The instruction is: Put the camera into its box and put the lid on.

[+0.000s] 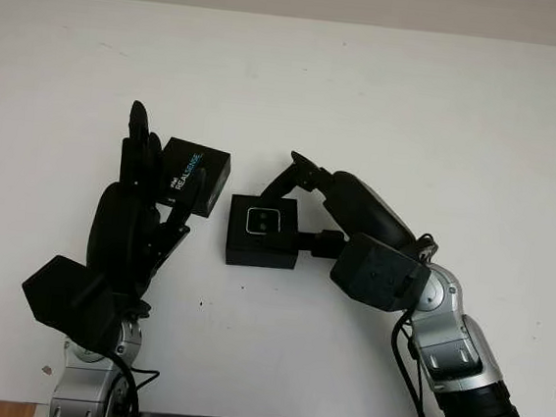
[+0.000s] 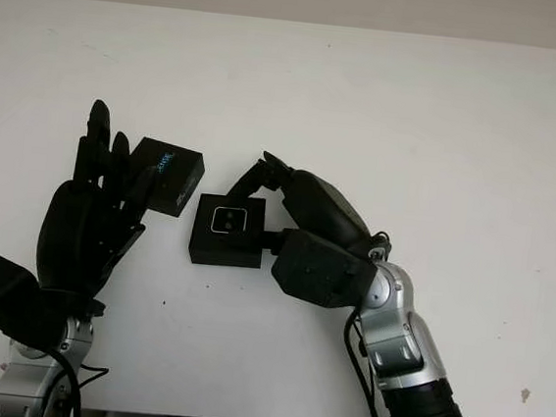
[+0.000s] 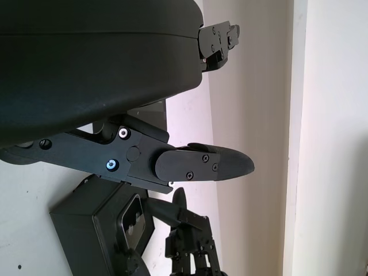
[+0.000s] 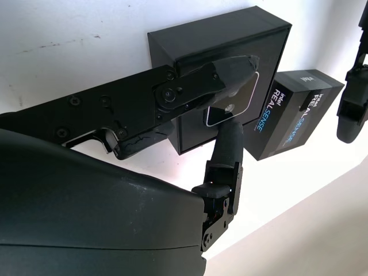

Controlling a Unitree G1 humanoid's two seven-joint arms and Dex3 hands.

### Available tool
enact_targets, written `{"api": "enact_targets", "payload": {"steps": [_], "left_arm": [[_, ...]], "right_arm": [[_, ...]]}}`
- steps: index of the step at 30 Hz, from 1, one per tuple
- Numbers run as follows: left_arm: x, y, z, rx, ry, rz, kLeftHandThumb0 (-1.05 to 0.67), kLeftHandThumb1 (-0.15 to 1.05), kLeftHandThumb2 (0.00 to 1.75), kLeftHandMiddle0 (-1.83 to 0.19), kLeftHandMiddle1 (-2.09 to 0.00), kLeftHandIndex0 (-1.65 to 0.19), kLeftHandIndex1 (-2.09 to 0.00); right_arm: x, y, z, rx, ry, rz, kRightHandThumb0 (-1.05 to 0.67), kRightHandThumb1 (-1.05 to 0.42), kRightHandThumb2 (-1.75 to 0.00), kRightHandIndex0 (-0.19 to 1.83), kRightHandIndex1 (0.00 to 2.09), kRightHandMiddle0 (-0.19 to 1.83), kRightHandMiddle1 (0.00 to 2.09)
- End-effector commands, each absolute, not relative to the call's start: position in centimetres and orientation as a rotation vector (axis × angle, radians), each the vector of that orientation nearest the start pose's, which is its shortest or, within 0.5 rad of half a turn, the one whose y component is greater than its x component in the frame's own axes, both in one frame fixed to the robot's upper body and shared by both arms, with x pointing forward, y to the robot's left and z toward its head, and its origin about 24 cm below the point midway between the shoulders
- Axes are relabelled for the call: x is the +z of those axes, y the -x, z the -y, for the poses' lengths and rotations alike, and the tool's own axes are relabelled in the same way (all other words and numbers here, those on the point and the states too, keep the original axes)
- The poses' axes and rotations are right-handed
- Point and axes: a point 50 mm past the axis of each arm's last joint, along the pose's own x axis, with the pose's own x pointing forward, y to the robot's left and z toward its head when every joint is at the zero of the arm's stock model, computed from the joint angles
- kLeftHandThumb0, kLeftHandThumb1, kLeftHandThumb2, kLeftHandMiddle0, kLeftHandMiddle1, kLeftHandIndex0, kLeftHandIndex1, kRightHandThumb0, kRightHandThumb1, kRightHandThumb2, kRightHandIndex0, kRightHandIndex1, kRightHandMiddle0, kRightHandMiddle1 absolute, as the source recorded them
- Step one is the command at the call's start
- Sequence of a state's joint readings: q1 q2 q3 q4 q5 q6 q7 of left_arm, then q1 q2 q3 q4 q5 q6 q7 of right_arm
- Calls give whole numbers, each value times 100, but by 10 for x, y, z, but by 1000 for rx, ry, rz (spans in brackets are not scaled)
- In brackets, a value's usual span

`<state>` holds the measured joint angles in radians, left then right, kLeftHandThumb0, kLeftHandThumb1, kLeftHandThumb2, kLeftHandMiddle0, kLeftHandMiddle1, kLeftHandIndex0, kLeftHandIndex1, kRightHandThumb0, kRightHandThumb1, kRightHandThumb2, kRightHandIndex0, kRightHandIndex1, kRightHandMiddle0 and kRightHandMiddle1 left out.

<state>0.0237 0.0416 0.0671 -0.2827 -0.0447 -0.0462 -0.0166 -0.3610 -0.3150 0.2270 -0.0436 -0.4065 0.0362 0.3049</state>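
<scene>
at table centre: black box (image 1: 262, 232), lying flat on the white table (image 1: 415, 113), square to the robot.
box top face: carries a small rounded-rectangle panel (image 1: 262, 221) with two dark dots; whether this is the camera itself seated in the box or a picture on a lid, cannot tell.
box contact, right side: right hand (image 1: 303, 206) at the box's right edge and far right corner; one finger (image 4: 207, 86) lies across the top face, another (image 4: 229, 144) stands against the side.
right hand state: fingers resting against the box, bracing it from the right.
just left of box: second black piece (image 1: 194, 177) printed "realsense" on its side, tilted, a narrow strip of table between it and the box; lid or another carton, cannot tell.
second piece contact: left hand (image 1: 151, 196) above its left side, not touching it, fingers (image 1: 139, 136) pointing away from the robot.
left hand state: open, neither grips the printed piece nor stands against it.
surface: white table, a few faint specks.
</scene>
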Motion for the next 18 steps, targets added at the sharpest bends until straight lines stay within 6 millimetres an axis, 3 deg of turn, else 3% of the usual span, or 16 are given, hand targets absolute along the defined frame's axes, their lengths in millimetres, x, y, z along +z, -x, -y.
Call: {"api": "enact_targets", "payload": {"steps": [1,3,6,10,13,18], "left_arm": [[110,-239,-173,46,-18,323,-54,105,33,18,-5,19,-3],[110,-239,-173,47,-17,322,-54,105,33,18,-5,19,-3],[110,-239,-173,49,-22,323,-54,105,33,18,-6,19,-3],[111,-239,-176,50,-40,326,-55,105,33,17,-6,18,-4],[113,-239,-179,50,-44,338,-55,105,32,17,-6,17,-5],[126,-240,-192,62,-155,408,-60,105,29,13,-7,15,-6]], "right_arm": [[126,-300,119,473,817,263,-66,-93,-5,1,4,21,58],[127,-299,119,478,812,263,-68,-92,-5,-6,3,20,34],[127,-299,119,479,808,267,-72,-91,-5,-12,2,11,20],[132,-296,119,445,732,305,-79,-92,-6,-15,2,2,12],[137,-294,120,388,628,347,-79,-102,-9,-12,5,-1,9],[150,-292,127,307,500,383,-81,-105,-33,-10,5,-5,5]]}}
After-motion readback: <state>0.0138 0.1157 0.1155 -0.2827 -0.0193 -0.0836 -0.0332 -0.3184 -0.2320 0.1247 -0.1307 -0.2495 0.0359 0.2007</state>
